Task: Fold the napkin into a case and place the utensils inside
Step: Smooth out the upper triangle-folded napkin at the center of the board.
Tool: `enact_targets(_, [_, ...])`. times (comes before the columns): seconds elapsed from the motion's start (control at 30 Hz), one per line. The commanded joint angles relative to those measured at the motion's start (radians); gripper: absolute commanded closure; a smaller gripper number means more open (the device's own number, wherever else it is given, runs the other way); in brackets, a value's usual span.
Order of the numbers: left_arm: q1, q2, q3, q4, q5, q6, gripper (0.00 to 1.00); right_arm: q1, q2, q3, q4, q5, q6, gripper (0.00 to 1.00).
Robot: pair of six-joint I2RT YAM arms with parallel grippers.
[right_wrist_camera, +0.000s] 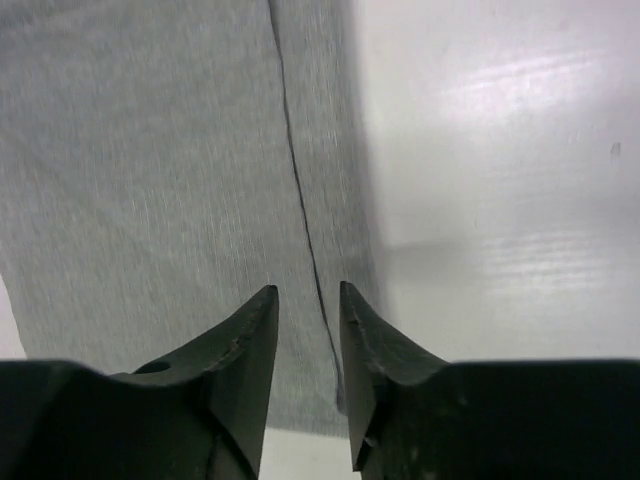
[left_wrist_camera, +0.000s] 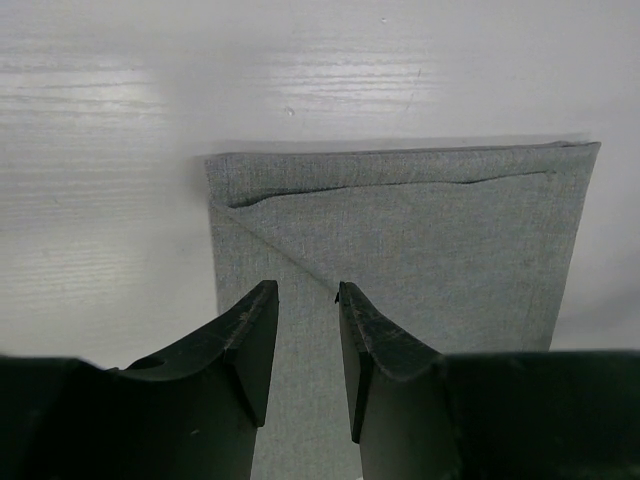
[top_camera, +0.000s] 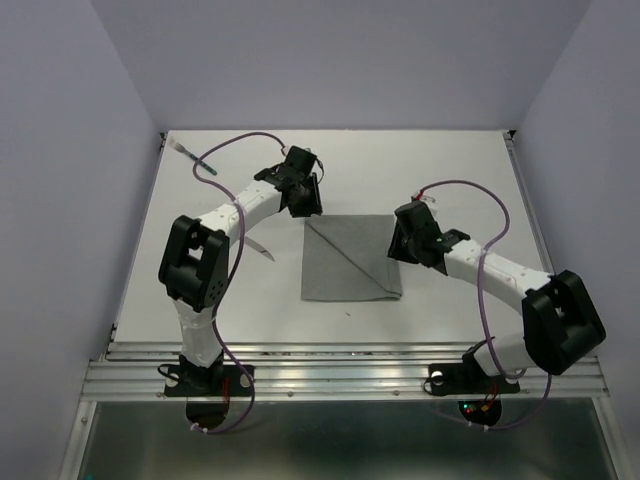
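The grey napkin (top_camera: 350,260) lies flat mid-table, folded, with a diagonal crease across it. My left gripper (top_camera: 305,205) hovers over its far left corner; in the left wrist view its jaws (left_wrist_camera: 307,290) stand open above the napkin (left_wrist_camera: 420,240) with nothing between them. My right gripper (top_camera: 400,245) is at the napkin's right edge, open (right_wrist_camera: 308,290), with a fold edge of the napkin (right_wrist_camera: 150,150) running under the gap. One teal-handled utensil (top_camera: 192,160) lies at the far left corner. A knife (top_camera: 260,247) pokes out from under the left arm, its handle hidden.
The white table (top_camera: 450,180) is walled by pale panels at the left, back and right. A metal rail (top_camera: 350,372) runs along the near edge by the arm bases. Purple cables (top_camera: 240,145) loop over both arms.
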Motion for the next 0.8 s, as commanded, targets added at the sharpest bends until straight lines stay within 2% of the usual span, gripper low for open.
enact_targets(0.0, [-0.008,-0.085,-0.033,-0.012,-0.007,-0.003,0.58,-0.066,0.125,0.138,0.012,0.017,-0.099,0.62])
enact_targets(0.13, [-0.008,-0.103,-0.056,-0.011,-0.015,-0.003,0.58,-0.103,0.291,0.305,0.013,0.006,-0.150,0.61])
enact_targets(0.37, [-0.008,-0.120,-0.061,-0.018,-0.015,0.003,0.58,-0.155,0.476,0.453,0.020,-0.031,-0.201,0.64])
enact_targets(0.6, [-0.009,-0.117,-0.062,-0.018,-0.015,0.003,0.58,-0.155,0.547,0.507,0.026,-0.066,-0.219,0.67])
enact_targets(0.77, [-0.009,-0.117,-0.062,-0.020,-0.015,0.001,0.58,-0.155,0.509,0.488,0.052,-0.074,-0.208,0.68])
